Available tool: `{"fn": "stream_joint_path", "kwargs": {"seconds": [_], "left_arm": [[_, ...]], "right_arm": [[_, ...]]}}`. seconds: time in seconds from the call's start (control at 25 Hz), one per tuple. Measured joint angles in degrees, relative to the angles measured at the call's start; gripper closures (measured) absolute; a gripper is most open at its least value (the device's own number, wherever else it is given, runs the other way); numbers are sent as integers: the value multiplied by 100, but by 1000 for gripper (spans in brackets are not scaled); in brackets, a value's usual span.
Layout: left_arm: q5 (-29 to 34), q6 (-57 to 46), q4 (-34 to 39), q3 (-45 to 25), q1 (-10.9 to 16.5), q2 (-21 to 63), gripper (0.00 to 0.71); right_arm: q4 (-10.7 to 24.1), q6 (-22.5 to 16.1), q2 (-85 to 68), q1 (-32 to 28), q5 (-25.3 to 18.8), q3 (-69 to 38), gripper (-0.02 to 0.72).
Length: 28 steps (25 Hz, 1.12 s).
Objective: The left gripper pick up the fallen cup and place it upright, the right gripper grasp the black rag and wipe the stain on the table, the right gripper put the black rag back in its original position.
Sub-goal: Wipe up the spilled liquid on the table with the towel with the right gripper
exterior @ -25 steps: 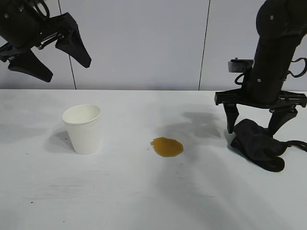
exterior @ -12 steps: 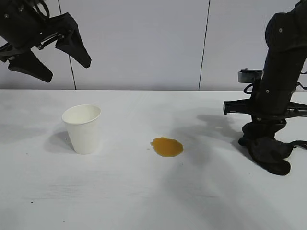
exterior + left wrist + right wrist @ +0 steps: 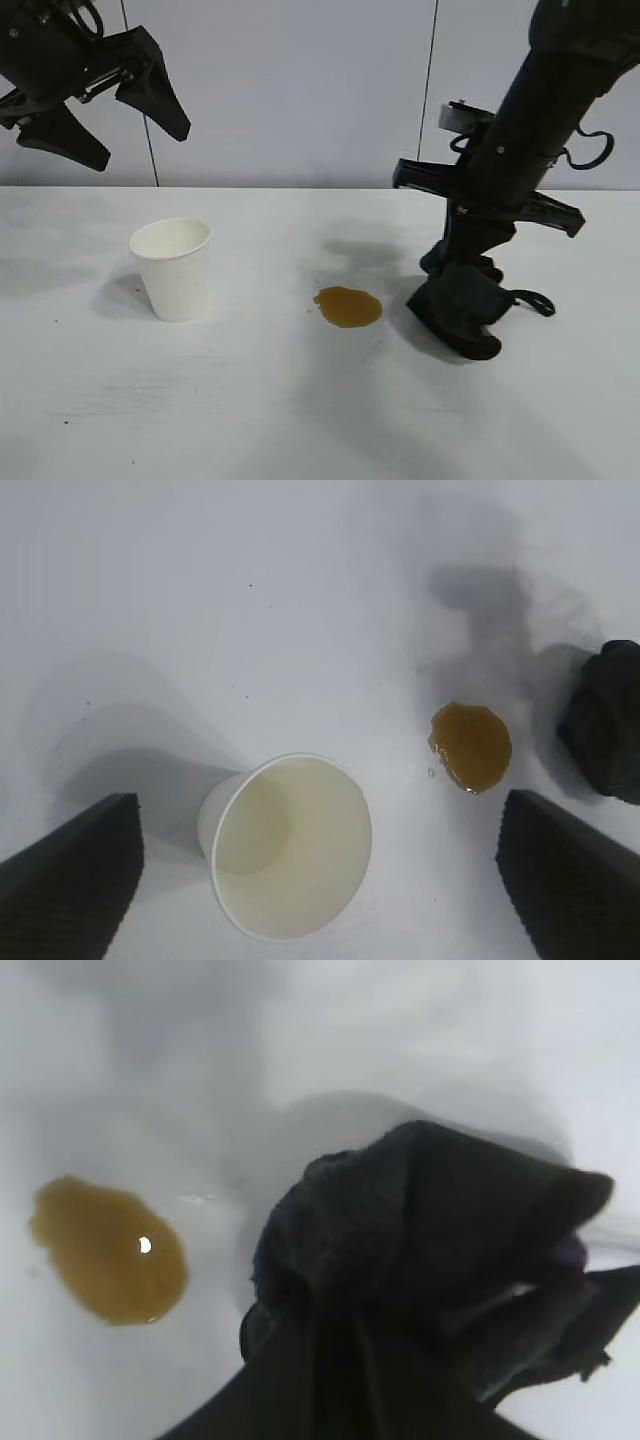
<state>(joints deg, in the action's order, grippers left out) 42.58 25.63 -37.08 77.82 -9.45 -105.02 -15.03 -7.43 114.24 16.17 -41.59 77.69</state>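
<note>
Now the right gripper (image 3: 468, 262), clamped shut on the soft black rag (image 3: 458, 308), hangs just beside the glossy amber-brown stain (image 3: 348, 306), which lies toward the upright white paper cup (image 3: 174, 268); the left gripper (image 3: 100, 120) hovers wide open and empty, well apart.

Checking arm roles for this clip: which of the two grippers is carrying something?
The right gripper, shut on the black rag just beside the stain. The left gripper hangs open and empty above the cup.

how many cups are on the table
1: a white paper cup stands upright on the table, left of the amber stain. None seems hidden.
</note>
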Motion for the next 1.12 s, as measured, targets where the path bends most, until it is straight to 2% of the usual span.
{"fn": "stream_joint_path", "kwargs": {"seconds": [0.32,0.56,0.68,0.8,0.92,1.04,1.12], "left_arm": [[-34,0,9,0,0,0,17],[-39,0,9,0,0,0,17],[-33,0,9,0,0,0,17],[-22,0,9,0,0,0,17],[-11,0,9,0,0,0,17],[-11,0,16,0,0,0,17],[-11,0,16,0,0,0,17]], "right_arm": [[-234,-29,204,875,471,363,681],[-268,-68,921,1009,769,549,681],[-216,-258,1093,988,847,590,681],[213,-685,1093,902,874,603,681],[844,-1036,1093,671,809,638,681],[1308,-1157,1067,359,667,650,681],[1426,-1151,1061,162,600,654,681]]}}
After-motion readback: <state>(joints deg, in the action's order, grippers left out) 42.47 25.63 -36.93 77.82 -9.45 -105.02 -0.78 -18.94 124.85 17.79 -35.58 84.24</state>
